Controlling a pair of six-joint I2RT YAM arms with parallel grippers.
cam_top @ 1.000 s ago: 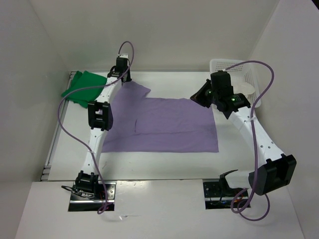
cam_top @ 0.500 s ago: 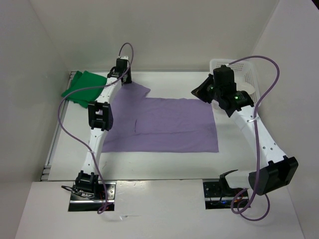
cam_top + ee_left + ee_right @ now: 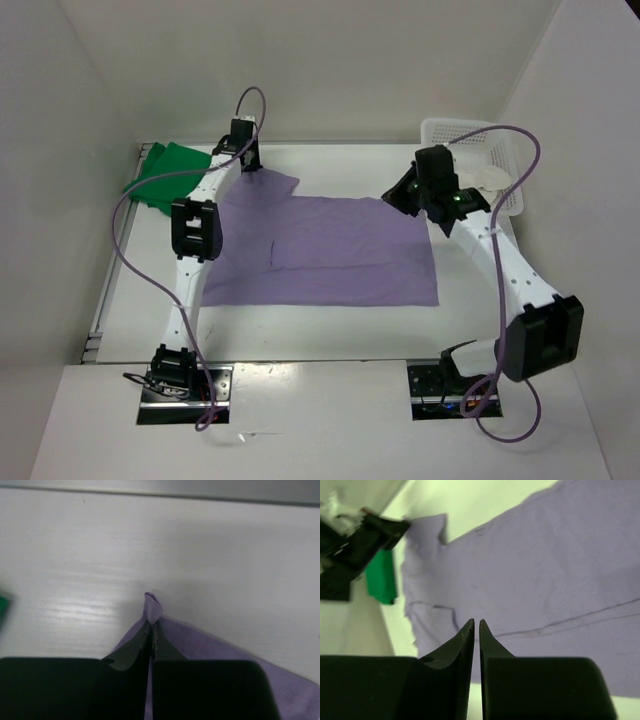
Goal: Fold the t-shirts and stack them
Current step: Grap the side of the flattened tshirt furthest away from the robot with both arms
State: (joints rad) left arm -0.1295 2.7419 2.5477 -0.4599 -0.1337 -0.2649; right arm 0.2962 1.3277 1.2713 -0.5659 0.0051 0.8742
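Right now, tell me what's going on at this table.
Both arms are working on the lavender shirt, which is spread flat on the table. The left gripper is shut on the shirt's far left sleeve tip. The right gripper hangs over its far right corner, jaws nearly together and holding nothing. The green shirt lies in the far left corner. A cream shirt sits in the white basket.

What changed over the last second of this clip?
The left jaws snapped shut on the far-left corner of the purple shirt. The right arm swung its elbow slightly inward, its jaws empty above that shirt. The green shirt, the basket and the purple shirt's spread stayed put.
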